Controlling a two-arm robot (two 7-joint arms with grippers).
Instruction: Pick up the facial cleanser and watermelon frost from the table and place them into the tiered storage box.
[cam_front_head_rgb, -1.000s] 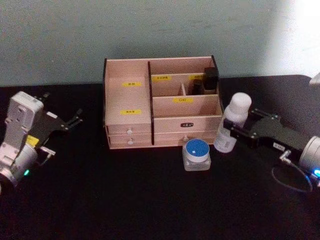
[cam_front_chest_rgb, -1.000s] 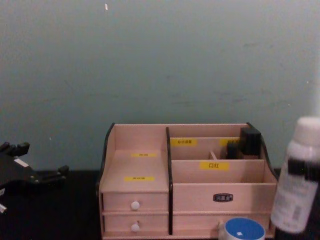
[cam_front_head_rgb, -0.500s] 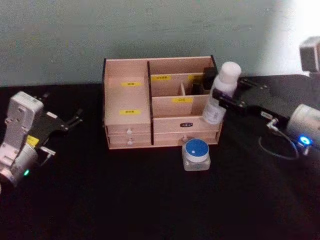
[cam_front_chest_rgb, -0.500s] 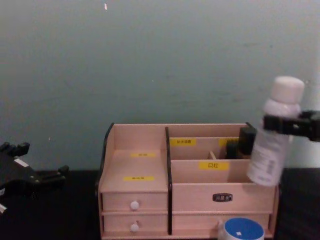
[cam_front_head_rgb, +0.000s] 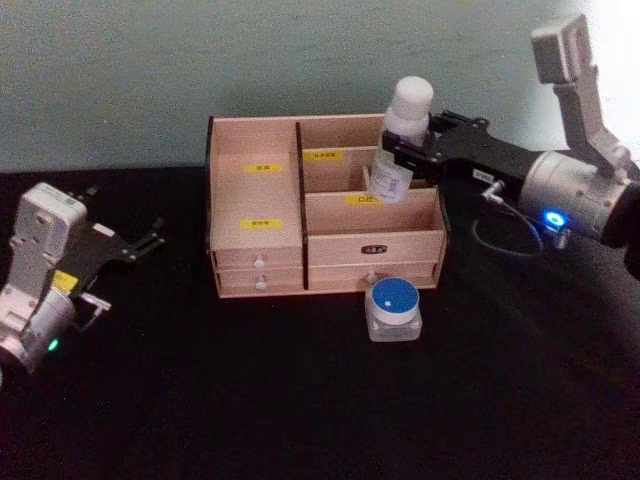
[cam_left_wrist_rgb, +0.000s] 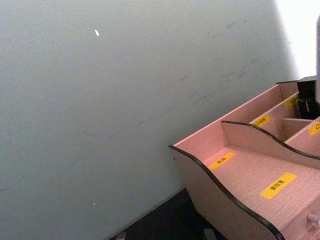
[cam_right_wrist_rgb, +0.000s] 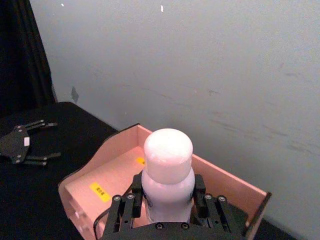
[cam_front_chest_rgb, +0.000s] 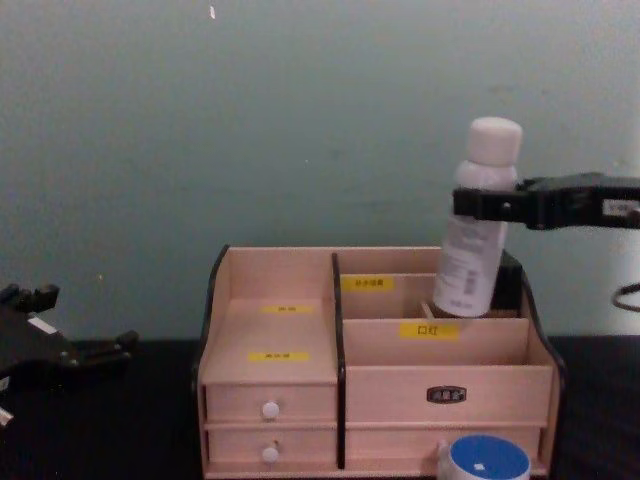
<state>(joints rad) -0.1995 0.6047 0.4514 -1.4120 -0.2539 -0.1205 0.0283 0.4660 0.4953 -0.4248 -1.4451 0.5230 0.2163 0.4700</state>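
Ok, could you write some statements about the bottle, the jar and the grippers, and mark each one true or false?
The right gripper grips the facial cleanser over the right side of the tiered storage box. True.
The watermelon frost sits inside the box. False: it stands on the table in front of the box.
The left gripper holds the watermelon frost. False: it is open and empty, left of the box.
The watermelon frost has a blue lid. True.

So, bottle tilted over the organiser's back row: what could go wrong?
The tall white cylindrical bottle, shut in the right gripper, hangs tilted; its base could catch a divider of the light wooden storage box.
A dark blocky item sits in the back right compartment; the bottle might knock it.
Tall and slim, it may topple on release.
The left gripper is parked far left, open.
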